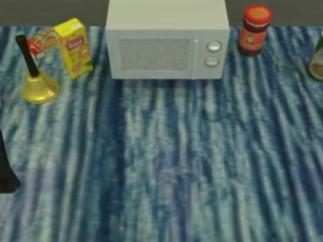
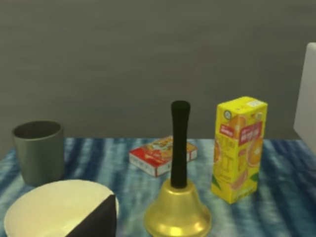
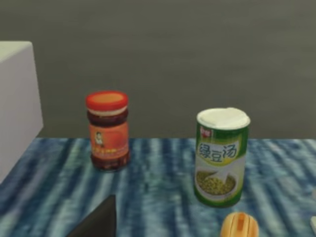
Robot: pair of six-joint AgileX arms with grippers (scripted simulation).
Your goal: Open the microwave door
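Microwave (image 1: pixel 166 30) sitting at the far middle of the tabletop (image 1: pixel 166 166), its door (image 1: pixel 154 54) lying flush and shut — nothing begun yet. Knob panel on the door's right side, so the hinge is probably on the left, though no handle is showing.

Left arm (image 1: pixel 6 166) is showing only as a dark sliver at the tabletop's left edge; whether its jaws are spread or closed — cannot tell. From there the microwave is lying well ahead and off to the right, with the brass bell (image 1: pixel 38 83) and yellow juice carton (image 1: pixel 74 48) standing between. Right arm is not showing from above; only a dark corner in its wrist view, jaws unreadable. Red-lidded jar (image 3: pixel 107 131) and green can (image 3: pixel 220 157) are standing ahead of it.

Judgement: approach the door's right edge beside the knobs, hook it, then pull outward along an arc about the left side. Keep clear of bell and carton.
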